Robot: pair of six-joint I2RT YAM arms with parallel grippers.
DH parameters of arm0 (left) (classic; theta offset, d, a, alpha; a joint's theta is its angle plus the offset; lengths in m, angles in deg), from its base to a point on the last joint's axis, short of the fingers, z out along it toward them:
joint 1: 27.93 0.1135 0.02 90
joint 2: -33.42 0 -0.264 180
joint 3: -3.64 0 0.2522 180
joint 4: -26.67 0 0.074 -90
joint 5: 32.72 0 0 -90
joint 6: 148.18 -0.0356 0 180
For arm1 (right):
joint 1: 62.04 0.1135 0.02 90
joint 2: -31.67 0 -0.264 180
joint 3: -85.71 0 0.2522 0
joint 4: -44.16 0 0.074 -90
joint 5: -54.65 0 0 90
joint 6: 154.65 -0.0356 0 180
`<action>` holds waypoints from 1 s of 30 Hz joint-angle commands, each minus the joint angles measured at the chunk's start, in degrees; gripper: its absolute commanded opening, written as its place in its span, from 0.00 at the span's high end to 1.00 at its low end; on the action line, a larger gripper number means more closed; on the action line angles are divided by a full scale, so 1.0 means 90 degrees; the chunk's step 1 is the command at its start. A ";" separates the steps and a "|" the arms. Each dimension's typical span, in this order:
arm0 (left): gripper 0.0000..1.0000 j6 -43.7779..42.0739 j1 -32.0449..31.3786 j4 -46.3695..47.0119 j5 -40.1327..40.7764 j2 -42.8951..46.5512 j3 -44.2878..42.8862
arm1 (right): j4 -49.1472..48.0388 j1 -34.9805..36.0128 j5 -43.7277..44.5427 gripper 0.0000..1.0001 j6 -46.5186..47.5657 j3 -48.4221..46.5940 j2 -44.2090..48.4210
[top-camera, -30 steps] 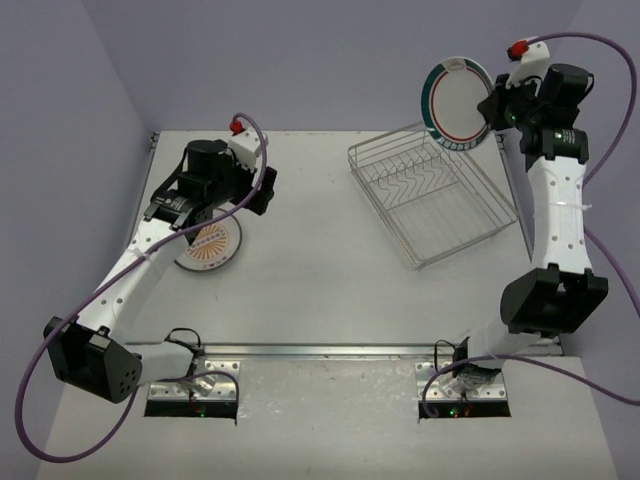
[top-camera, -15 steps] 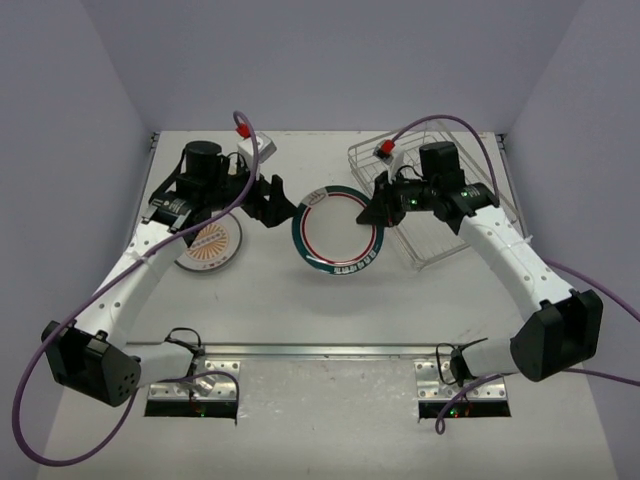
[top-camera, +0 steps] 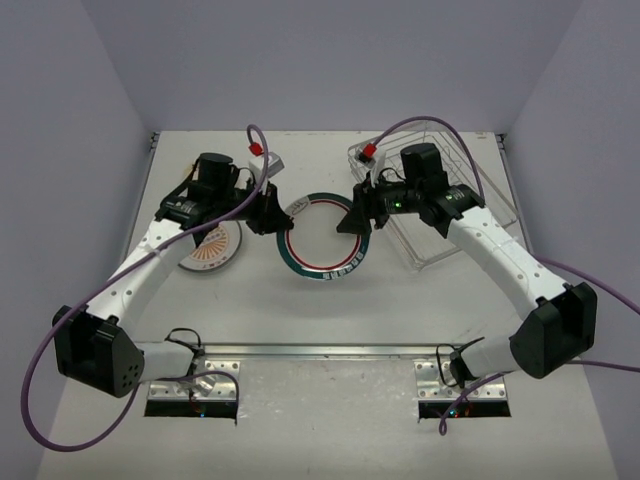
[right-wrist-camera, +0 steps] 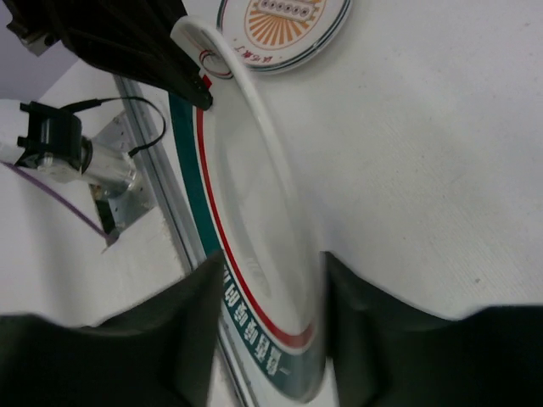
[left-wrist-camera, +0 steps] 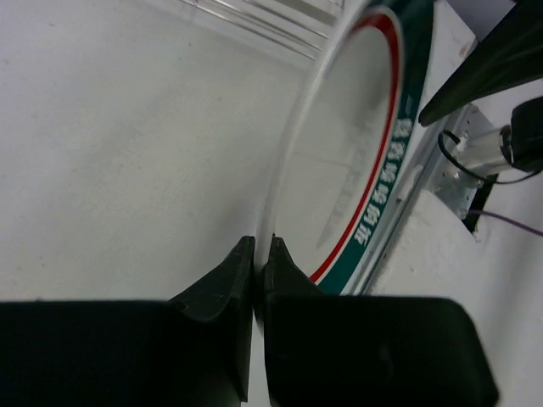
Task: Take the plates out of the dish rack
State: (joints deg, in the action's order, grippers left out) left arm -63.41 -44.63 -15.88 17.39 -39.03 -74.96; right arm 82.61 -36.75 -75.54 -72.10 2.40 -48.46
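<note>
Lavender walls on three sides; pale grey-white tabletop (top-camera: 300, 310), arm bases at the near edge.

- Large round white green-rimmed plate (top-camera: 325, 238), with a thin red line inside the green band and printed characters on the band. It is at mid-table, up on a tilt between the two grippers. Its lower edge is well clear of the table.
- Left gripper (top-camera: 280, 220) is on the left side of the green-rimmed plate. In the left wrist view its black fingers (left-wrist-camera: 233, 275) are pinched tight on the thin rim, with no gap between them but the rim itself.
- Right gripper (top-camera: 355, 218) is at the opposite, right side of the rim. In the right wrist view its fingers (right-wrist-camera: 199, 314) stand parted, one on each face of the plate with the rim between them. They are blurred, so contact with the plate cannot be made out.
- Rectangular silver wire dish rack (top-camera: 435, 238) sits on the right half of the table, set askew and partly under the right arm. It is just beside the green-rimmed plate but not touching it.
- Smaller round white plate with orange sunburst centre (top-camera: 210, 248) lies flat on the left of the table, partly under the left arm.
</note>
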 commanded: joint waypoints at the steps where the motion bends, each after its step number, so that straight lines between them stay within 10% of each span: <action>1: 1.00 -0.0091 0.0551 -0.0159 -0.0141 -0.0062 -0.0038 | -0.0202 0.0045 -0.0047 0.32 -0.0292 -0.0464 0.0046; 6: 1.00 -0.0397 0.2235 -0.0831 -0.0921 -0.0458 -0.0195 | -0.0137 -0.0007 0.0818 0.01 -0.0362 -0.0390 0.0142; 20: 1.00 -0.1986 0.5253 -0.2868 -0.1096 -0.2890 -0.1318 | -0.0136 -0.1741 0.0862 0.01 -0.0801 0.0547 0.0586; 30: 0.95 -0.1680 0.5752 -0.2409 -0.0649 -0.3773 -0.1713 | -0.0136 -0.1951 0.0763 0.01 -0.0754 0.0842 0.0757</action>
State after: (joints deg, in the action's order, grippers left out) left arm -79.00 7.12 -39.95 13.22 -73.26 -88.03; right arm 82.63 -54.03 -67.48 -78.44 9.69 -43.42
